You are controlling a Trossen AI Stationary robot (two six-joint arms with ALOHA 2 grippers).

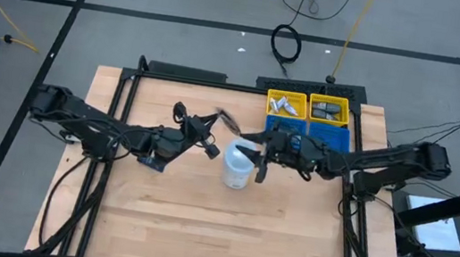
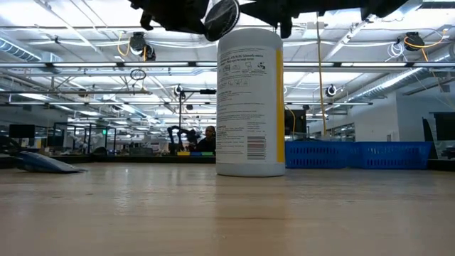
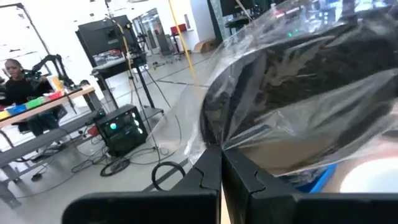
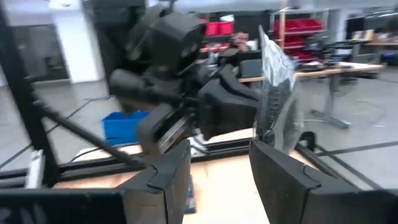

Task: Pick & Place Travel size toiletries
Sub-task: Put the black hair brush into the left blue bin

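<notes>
The dark round disc in clear crinkled wrapping (image 3: 298, 93) is held above the table, clamped at the wrapper's edge between the closed fingers of the left gripper (image 3: 221, 158). In the high view it (image 1: 226, 121) sits near the table's middle, just beside the white cylindrical tub with pale blue lid (image 1: 237, 167). The right gripper (image 4: 221, 165) faces it with fingers spread apart, close by but not touching.

The disc is judged light; its film is thin, soft and probably slippery, so a hold on loose film may slide or tear. A grip across the firm disc body would likely be more secure.

The low view shows the tub (image 2: 249, 99) standing upright on the wooden table (image 2: 227, 213), with the disc (image 2: 222, 18) raised near its top. The high view shows the yellow bin (image 1: 307, 106) and the blue bin (image 1: 319, 137) at the far right edge, with small items in the yellow one. A person at a distant bench (image 3: 15, 81) is visible in the left wrist view.
</notes>
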